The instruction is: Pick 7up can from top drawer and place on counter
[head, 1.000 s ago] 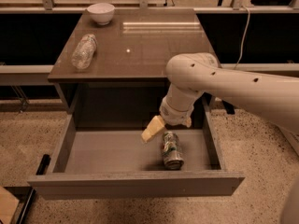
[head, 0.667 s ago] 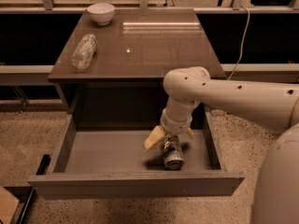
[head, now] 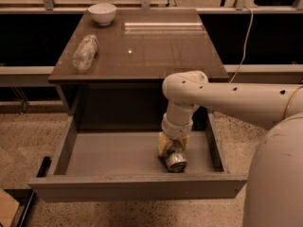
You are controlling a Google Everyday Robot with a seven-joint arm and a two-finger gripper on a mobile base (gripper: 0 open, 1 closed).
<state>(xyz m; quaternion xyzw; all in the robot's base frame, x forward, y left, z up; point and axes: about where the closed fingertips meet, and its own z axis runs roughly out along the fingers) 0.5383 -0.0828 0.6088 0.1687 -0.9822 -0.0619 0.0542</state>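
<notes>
The 7up can (head: 175, 161) lies on its side on the floor of the open top drawer (head: 109, 155), right of the middle, one silver end facing the front panel. My gripper (head: 172, 146) reaches straight down into the drawer and sits directly over the far end of the can, touching or nearly touching it. The white arm (head: 222, 98) comes in from the right, over the drawer's right wall. The glossy counter (head: 151, 46) lies above and behind the drawer.
A clear plastic bottle (head: 85, 52) lies on the counter's left side. A white bowl (head: 102, 13) stands at its back left corner. The drawer's front panel (head: 137, 186) stands between the camera and the can. A cable (head: 244, 37) hangs at the right.
My gripper has moved down and slightly right inside the drawer, from beside and above the can to right over its far end. The can has stayed in place.
</notes>
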